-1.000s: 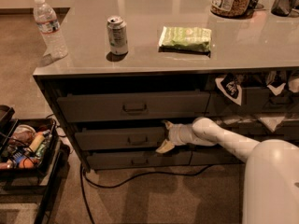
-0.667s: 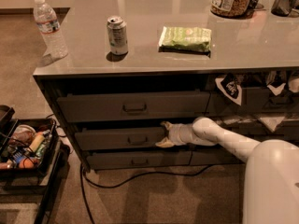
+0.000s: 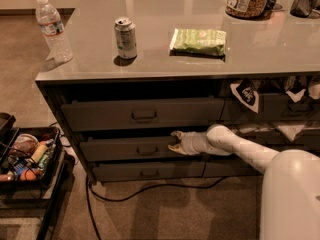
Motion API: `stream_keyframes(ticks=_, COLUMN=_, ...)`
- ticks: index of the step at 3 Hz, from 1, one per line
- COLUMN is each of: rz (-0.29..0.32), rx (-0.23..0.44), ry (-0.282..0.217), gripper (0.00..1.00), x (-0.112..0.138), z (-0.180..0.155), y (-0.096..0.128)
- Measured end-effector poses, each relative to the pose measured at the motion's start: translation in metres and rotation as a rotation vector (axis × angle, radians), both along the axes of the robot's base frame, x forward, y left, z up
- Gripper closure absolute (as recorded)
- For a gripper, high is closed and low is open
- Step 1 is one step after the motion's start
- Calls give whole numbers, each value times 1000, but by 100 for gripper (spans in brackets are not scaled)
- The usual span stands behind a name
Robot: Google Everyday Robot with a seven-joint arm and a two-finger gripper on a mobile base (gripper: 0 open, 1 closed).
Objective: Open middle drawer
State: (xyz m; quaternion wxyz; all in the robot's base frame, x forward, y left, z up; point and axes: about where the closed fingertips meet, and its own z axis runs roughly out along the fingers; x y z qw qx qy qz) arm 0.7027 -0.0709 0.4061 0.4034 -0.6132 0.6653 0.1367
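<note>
Camera view: gripper at the wide dark grey flat-fronted middle drawer, under the glossy grey bench's front edge, nearer its left corner.
Its fingers are closed on the drawer front's edge, just right of the small bar pull. Upper one seems at the front's top edge. Hold there, pull straight out, level, slow.
</note>
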Motion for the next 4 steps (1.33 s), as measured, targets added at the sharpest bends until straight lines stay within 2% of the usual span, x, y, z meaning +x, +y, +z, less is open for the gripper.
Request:
stream_keyframes(ticks=1, rz=0, rx=0, ry=0, gripper=95, x=3, z=5, y=-1)
stream_keyframes(ticks=3, rz=25, rx=6, ry=9, gripper=87, x=-7, z=10, y=1)
stream_keyframes(ticks=4, rz=25, rx=6, ry=9, gripper=87, x=-7, z=11, y=-1)
